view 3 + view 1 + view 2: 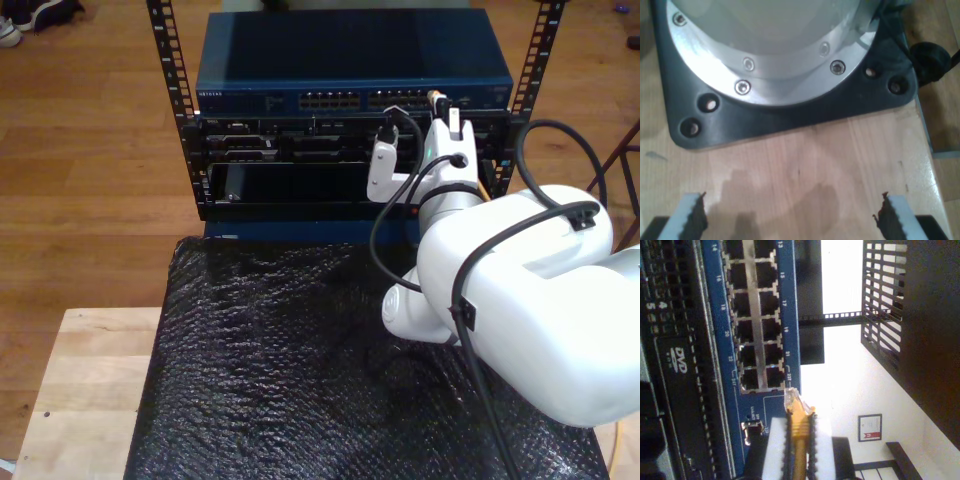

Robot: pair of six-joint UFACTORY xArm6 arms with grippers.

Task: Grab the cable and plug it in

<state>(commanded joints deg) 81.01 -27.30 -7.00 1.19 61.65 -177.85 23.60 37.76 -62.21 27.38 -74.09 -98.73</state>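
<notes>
The orange-yellow cable (800, 440) runs between the toothed fingers of my second gripper (799, 415), which is shut on it. Its clear plug (791, 398) sticks out past the fingertips and sits against the blue switch face (787, 305), just beside the last ports (759, 377) of the row, outside any socket. In the exterior view, my second gripper (445, 112) is up at the switch (350, 60), toward that view's right, with the orange plug end (436, 97) at the port row. My first gripper (792, 212) is open and holds nothing, above bare wood.
A black base plate (790, 115) with a bolted metal flange stands on the wooden table (815, 160) ahead of my first gripper. A black bubbled mat (280, 360) covers the table before the rack (170, 90). Thick black arm cables (385, 210) loop near the switch.
</notes>
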